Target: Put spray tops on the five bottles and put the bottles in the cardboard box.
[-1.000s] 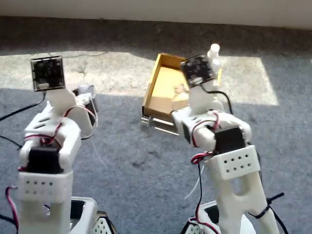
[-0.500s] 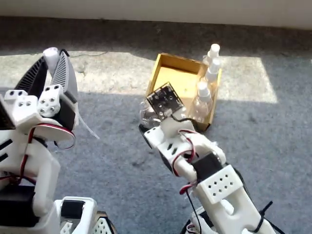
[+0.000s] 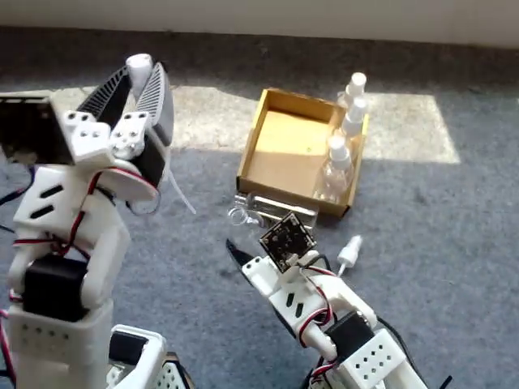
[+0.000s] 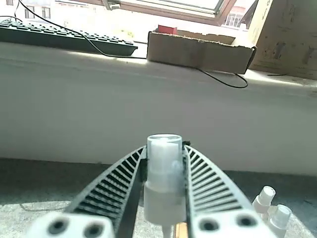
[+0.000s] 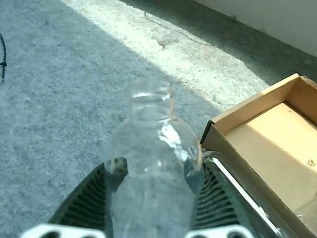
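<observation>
Bottles (image 3: 338,164), three, upright inside cardboard box (image 3: 282,151)

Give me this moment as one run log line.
left gripper: shut on spray top | right gripper: shut on uncapped bottle | cardboard box: three capped bottles | carpet: loose spray top
</observation>
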Controlling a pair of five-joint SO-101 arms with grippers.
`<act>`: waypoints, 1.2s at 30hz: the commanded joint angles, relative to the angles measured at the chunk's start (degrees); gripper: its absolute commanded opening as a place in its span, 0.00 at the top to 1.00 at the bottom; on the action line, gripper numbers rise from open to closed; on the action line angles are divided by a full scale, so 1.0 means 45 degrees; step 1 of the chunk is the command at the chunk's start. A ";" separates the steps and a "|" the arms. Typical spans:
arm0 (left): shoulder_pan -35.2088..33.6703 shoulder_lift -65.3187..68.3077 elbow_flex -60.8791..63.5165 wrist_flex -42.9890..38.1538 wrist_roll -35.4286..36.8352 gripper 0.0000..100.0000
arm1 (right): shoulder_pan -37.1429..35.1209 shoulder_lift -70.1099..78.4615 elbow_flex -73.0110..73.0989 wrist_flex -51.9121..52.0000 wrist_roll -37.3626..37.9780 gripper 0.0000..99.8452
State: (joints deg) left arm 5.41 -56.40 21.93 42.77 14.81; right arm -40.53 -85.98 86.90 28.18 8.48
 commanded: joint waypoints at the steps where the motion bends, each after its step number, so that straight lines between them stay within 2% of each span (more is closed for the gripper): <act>1: 0.0557 0.0596 -0.0869 -0.0391 -0.0215 0.99 | -0.0186 -0.0596 -0.0166 -0.0283 -0.0059 1.00; 7: 0.1729 0.0596 -0.0908 0.0078 -0.0215 0.99 | -0.0186 -0.0869 -0.0147 -0.0283 -0.0078 1.00; 13: 0.2295 0.1104 -0.0987 -0.0527 -0.0234 0.99 | -0.0186 -0.1495 -0.0147 -0.0283 -0.0078 1.00; 17: 0.2354 0.2432 -0.1065 -0.1446 -0.0215 0.99 | -0.0147 -0.2120 -0.0107 -0.0244 -0.0078 1.00; 20: 0.2530 0.3175 -0.1475 -0.1387 -0.0195 0.99 | -0.0107 -0.2295 -0.0010 -0.0244 -0.0078 1.00; 29: 0.2979 0.2999 -0.2335 -0.0801 -0.0215 0.99 | -0.0127 -0.2374 0.0342 -0.0283 -0.0078 1.00; 36: 0.3018 0.2921 -0.1280 -0.0860 -0.0332 0.99 | -0.0107 -0.2374 0.0342 -0.0283 -0.0078 1.00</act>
State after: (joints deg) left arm 18.51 -42.42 15.43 39.25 14.81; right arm -40.70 -95.91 88.92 28.18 8.48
